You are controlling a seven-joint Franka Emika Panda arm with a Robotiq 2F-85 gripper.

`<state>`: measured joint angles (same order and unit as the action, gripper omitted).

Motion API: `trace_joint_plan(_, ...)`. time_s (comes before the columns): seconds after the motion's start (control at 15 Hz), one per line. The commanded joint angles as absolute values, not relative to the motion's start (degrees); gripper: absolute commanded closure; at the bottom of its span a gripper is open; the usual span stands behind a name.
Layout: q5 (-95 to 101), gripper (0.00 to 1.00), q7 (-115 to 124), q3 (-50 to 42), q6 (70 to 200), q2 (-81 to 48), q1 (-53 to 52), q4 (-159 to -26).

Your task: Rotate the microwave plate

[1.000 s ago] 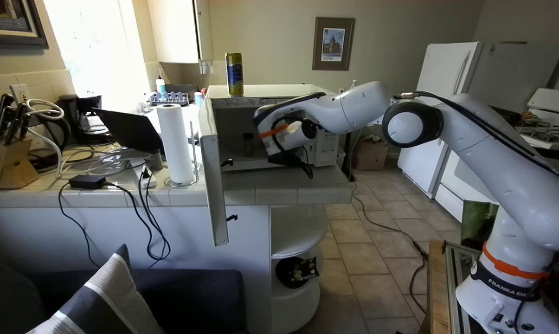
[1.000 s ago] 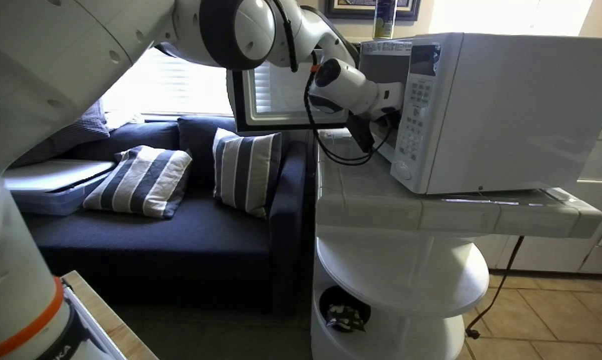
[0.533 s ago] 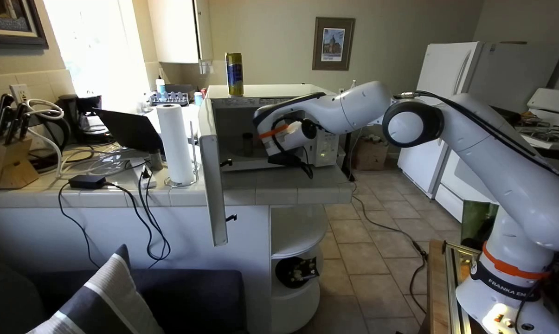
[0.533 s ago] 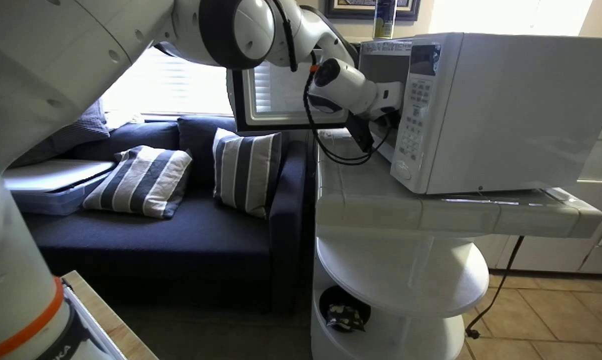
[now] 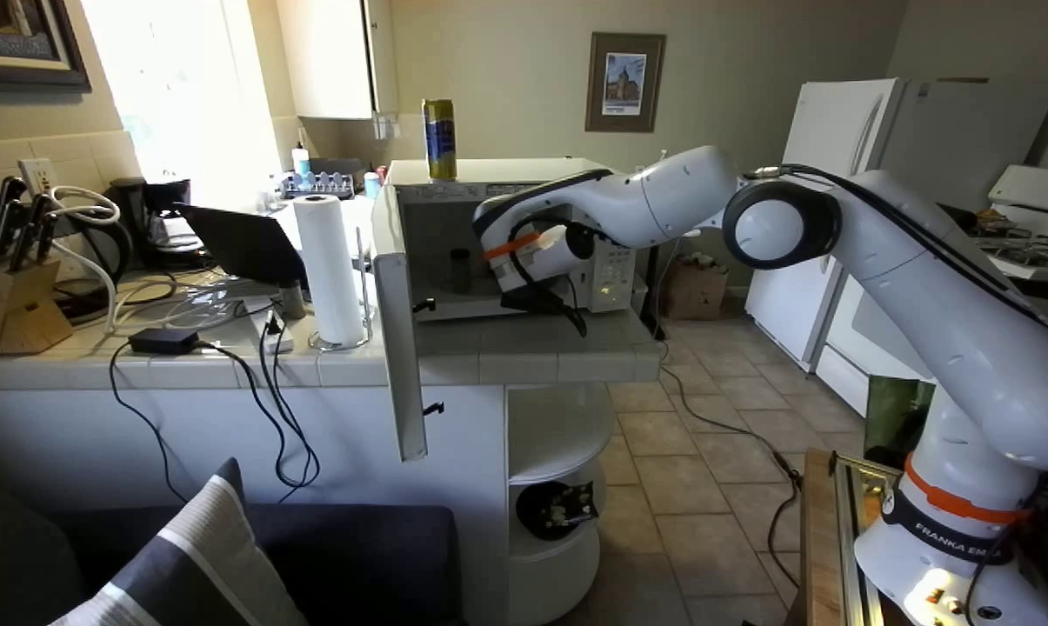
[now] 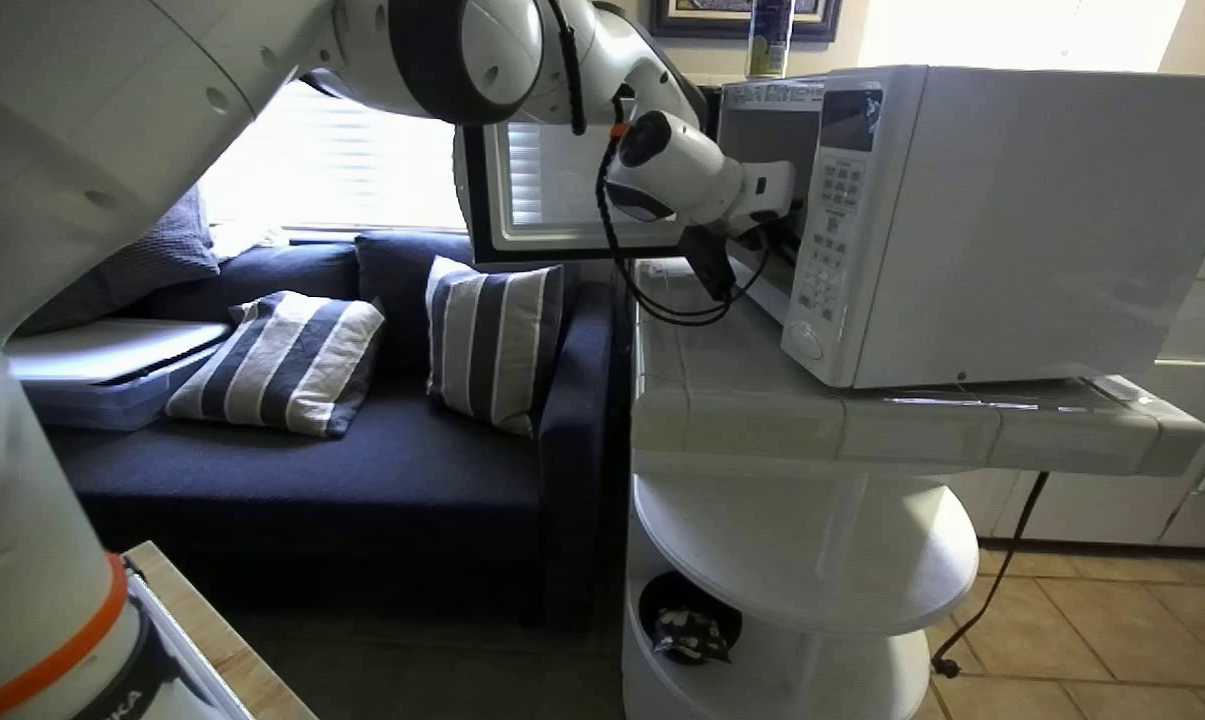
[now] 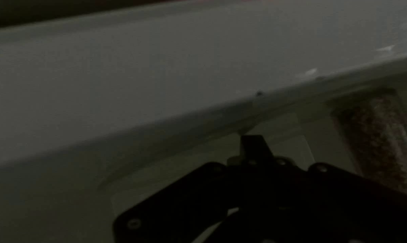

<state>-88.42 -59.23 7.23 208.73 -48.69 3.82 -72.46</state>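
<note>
The white microwave (image 6: 1042, 230) stands on the counter, its door (image 5: 397, 330) swung wide. Inside its dim cavity the microwave plate (image 7: 176, 175) shows faintly in the wrist view as a clear disc with a curved edge. A jar with reddish-brown contents (image 7: 375, 138) is to the right of the fingers there; in an exterior view the jar (image 5: 460, 271) looks dark and upright. My gripper (image 7: 253, 143) is shut with nothing visible between its fingertips, over the plate near its edge. Whether the tips touch the plate is too dark to tell. Both exterior views hide the fingertips.
A tall can (image 5: 439, 139) stands on top of the microwave. The paper towel roll (image 5: 330, 269) is beyond the door. Loose cables (image 6: 697, 318) hang from my wrist just above the counter edge (image 6: 742, 420). The control panel side (image 6: 830, 230) is close beside my hand.
My hand has drawn back slightly from the microwave in the last half second, and the upper arm has shifted with it. The jar has moved a little to the left in an exterior view.
</note>
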Motion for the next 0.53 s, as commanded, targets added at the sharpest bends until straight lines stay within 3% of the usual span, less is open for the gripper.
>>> trace_joint_plan(0.0, -90.7, 1.00, -60.4, 9.4, 206.7, -46.0, 4.5, -78.0)
trace_joint_plan(0.47, -90.2, 1.00, -58.4, 11.2, 206.0, -44.8, 4.6, -79.3)
